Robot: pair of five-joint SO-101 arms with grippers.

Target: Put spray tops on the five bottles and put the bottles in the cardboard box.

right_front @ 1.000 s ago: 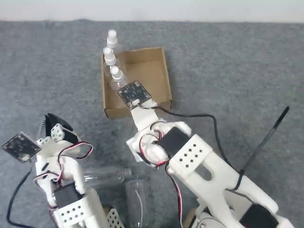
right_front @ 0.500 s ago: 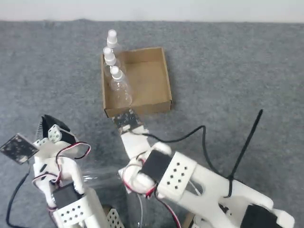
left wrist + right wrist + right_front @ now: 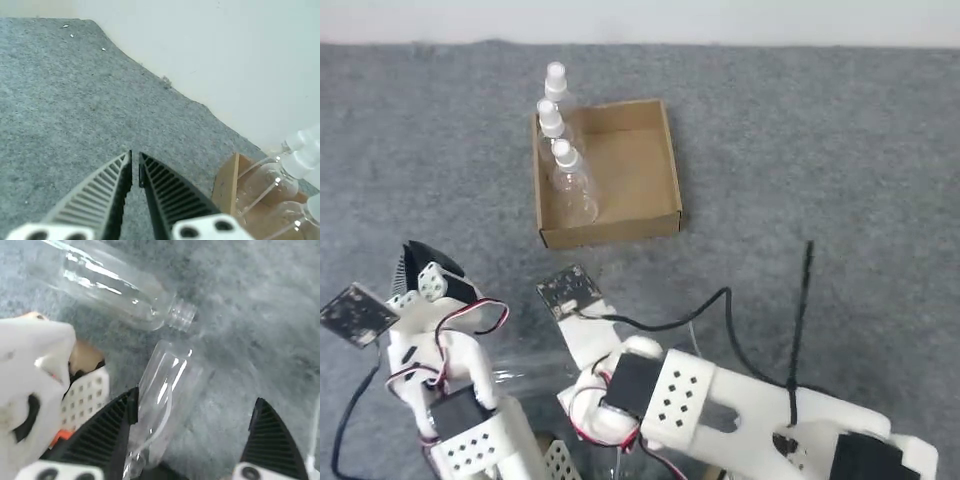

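Open brown cardboard box [image 3: 638,170]: three upright clear bottles [image 3: 572,188] with white spray tops [image 3: 563,153] line one wall. Well apart from it, an uncapped bottle [image 3: 117,282] and a second bottle with a spray top's tube inside it lie on their sides.

No legible text, numbers or signs. Cardboard box [image 3: 610,230] walls are plain brown. Bottles [image 3: 575,190] standing in it are clear, unlabelled. Right arm's camera board [image 3: 565,290] has markings too small to read.

The left gripper [image 3: 135,171] is holding its fingers almost together, with a thin slit between them. The right gripper [image 3: 192,437] is angling downward, spreading its fingers wide.
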